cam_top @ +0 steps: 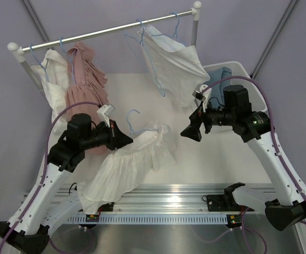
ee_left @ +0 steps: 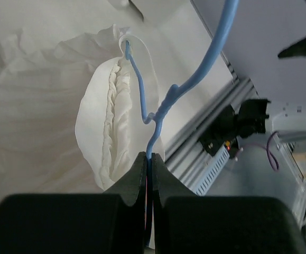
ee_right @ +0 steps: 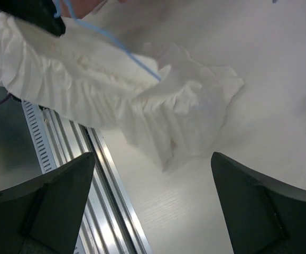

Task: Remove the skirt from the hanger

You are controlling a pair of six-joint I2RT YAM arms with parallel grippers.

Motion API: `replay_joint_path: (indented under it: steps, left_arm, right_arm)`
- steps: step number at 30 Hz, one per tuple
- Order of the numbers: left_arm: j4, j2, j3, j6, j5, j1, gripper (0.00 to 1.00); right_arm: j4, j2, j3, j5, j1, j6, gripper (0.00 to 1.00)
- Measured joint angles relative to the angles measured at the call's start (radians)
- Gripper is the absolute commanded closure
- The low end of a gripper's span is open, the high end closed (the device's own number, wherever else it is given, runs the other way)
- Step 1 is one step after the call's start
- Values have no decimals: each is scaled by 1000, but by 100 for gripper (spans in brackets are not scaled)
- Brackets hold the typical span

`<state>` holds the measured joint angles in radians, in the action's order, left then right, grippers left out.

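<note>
The left gripper [ee_left: 151,161] is clenched on the thin blue wire hanger [ee_left: 160,106], which carries the white pleated fabric skirt [cam_top: 126,166] low over the white tabletop [cam_top: 216,159]. The right gripper [cam_top: 191,132], jaws spread and empty, hovers just beside the skirt's far end. A clean removal likely calls for pinching the gathered waistband near the wire and sliding it off while the left holds firm. The cloth looks soft and ruffled.
</note>
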<state>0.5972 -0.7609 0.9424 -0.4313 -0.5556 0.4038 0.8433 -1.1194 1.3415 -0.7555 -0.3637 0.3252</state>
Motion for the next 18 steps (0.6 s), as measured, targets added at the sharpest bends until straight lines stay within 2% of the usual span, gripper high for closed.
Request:
replay_joint_path:
  steps: [4,8,13,18]
  left_arm:
    - [-34,-59,-24,-20,-19,126,100]
    - [-110,-110,-23,-47,-16,186,100]
    - [-181,-195,3,-72,4,241,100]
    - [-205,-237,43,-79,28,272,100]
  right_arm:
    - [-100,-7,-4,242,-119,-201,1]
    - [-171,-19,-37,422,-195,-335,1]
    - [-196,-61,-69,531,-217,-409,3]
    - [-198,-100,-90,584,-229,-430,18]
